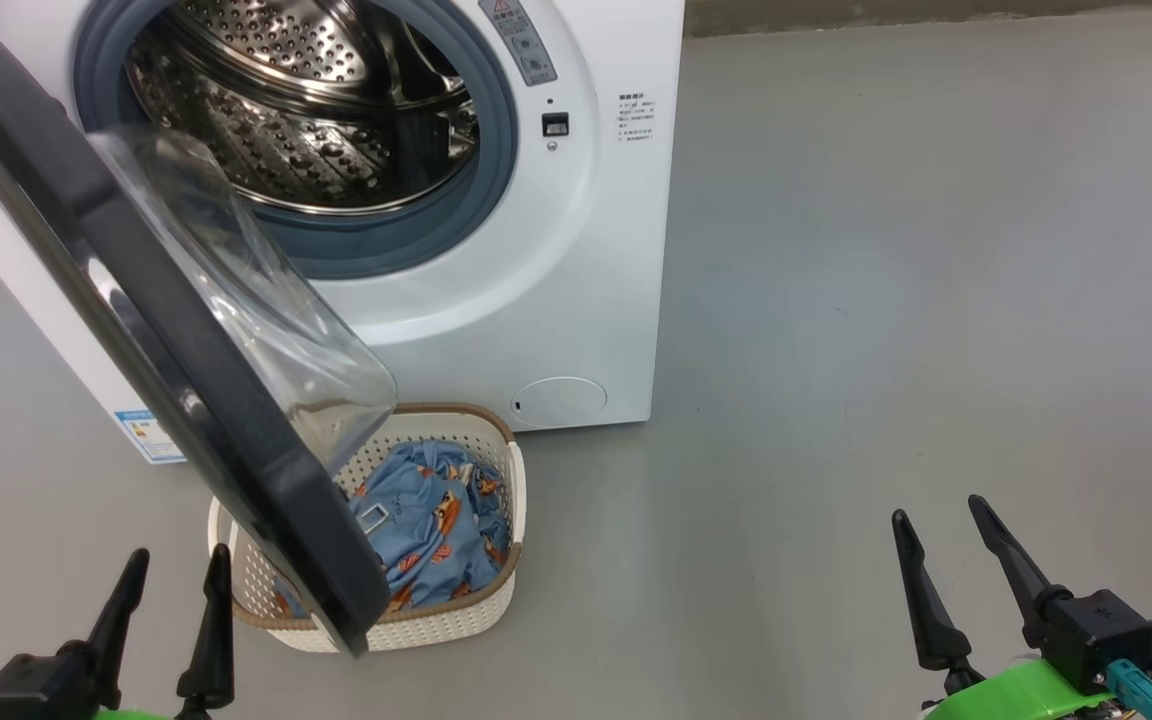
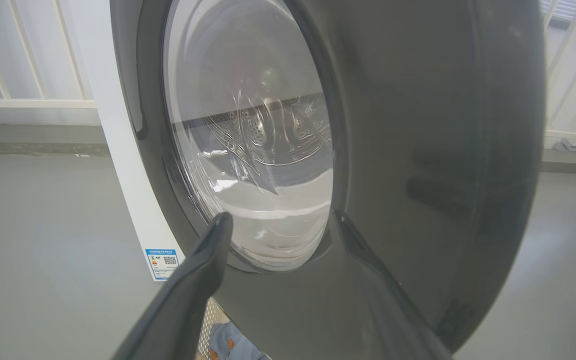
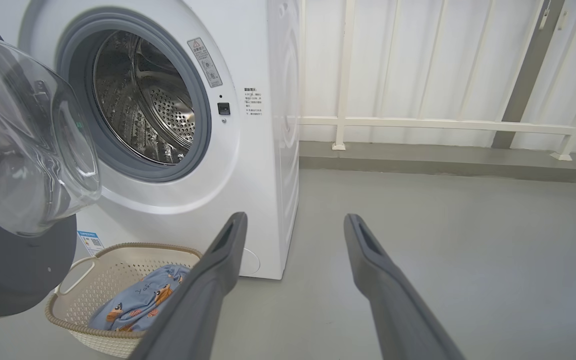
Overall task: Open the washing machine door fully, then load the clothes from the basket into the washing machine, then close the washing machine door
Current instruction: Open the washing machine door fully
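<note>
Floor [image 1: 886,250]: smooth pale grey, matte, bare to the right of the machine. Far edge of the floor meets a low grey kerb [image 3: 443,160], with a white railing [image 3: 443,122] against white ribbed panels above it. The washing machine [image 1: 536,300] stands on the floor toward its far left, near the kerb. Steel perforated drum [image 1: 316,110] is exposed inside a grey seal [image 1: 496,170]; a round white cap [image 1: 561,400] sits low on the front and a blue label sticker [image 1: 148,435] on the lower left corner. The washing machine door [image 1: 186,400] is swung out on its left hinge, toward the camera, glass bowl facing the drum. In the head view its free edge overlaps the basket [image 1: 436,625] (contact between the two cannot be told). The basket sits on the floor just before the machine's lower front, with the clothes [image 1: 426,520] heaped inside, blue with orange figures. Left gripper [image 1: 181,552]: fingers spread, nothing held, close to the door's glossy outer face; the wrist view has a finger [image 2: 208,260] across the window, touching or not unclear. Right gripper [image 1: 938,508]: fingers spread, empty, over bare floor well right of the basket.
</note>
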You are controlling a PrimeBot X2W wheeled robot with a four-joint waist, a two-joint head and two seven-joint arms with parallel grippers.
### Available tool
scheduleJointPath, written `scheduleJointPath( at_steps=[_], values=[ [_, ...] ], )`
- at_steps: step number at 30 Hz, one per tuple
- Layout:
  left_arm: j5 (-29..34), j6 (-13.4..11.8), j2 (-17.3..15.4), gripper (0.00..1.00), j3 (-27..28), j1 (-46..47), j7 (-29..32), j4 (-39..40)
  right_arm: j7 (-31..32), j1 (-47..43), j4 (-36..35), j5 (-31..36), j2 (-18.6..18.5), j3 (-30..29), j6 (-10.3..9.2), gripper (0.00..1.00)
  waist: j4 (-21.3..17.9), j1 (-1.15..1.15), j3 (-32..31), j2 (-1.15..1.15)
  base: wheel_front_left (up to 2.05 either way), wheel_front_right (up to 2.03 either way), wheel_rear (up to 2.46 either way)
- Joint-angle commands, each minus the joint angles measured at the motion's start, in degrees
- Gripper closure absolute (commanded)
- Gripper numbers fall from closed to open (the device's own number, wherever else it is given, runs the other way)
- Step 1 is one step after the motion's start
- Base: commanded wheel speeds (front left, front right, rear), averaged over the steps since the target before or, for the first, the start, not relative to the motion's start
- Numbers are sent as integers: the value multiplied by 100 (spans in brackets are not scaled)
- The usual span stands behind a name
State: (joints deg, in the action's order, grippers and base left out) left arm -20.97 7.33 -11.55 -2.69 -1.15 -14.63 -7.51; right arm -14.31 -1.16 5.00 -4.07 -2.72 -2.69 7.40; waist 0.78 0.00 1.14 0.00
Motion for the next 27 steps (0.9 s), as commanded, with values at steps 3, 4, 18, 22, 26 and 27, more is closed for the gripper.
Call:
scheduleJointPath(
  at_steps=[3,4,18,22,26,27],
  values=[
    [44,15,-133,0,207,157,-37,142,-69,140,-123,-3,-16,129,9,0,-9,0,24,0,0,0,0],
    [41,15,-134,0,206,155,-37,149,-69,145,-122,-6,-16,129,9,0,-11,0,30,0,0,0,0],
    [-3,15,-110,100,184,147,-37,176,-69,156,-61,-20,-16,167,9,0,5,0,30,0,0,0,0],
    [-121,15,-78,100,222,142,-37,174,-69,164,-44,-12,-16,183,9,0,0,0,33,0,0,0,0],
    [-231,15,-7,100,425,228,-37,339,-69,163,-33,-27,-16,187,9,0,-5,0,36,0,0,0,0],
    [-249,15,6,100,500,268,-37,432,-69,161,-32,-32,-16,188,9,0,-6,0,38,0,0,0,0]
  ],
)
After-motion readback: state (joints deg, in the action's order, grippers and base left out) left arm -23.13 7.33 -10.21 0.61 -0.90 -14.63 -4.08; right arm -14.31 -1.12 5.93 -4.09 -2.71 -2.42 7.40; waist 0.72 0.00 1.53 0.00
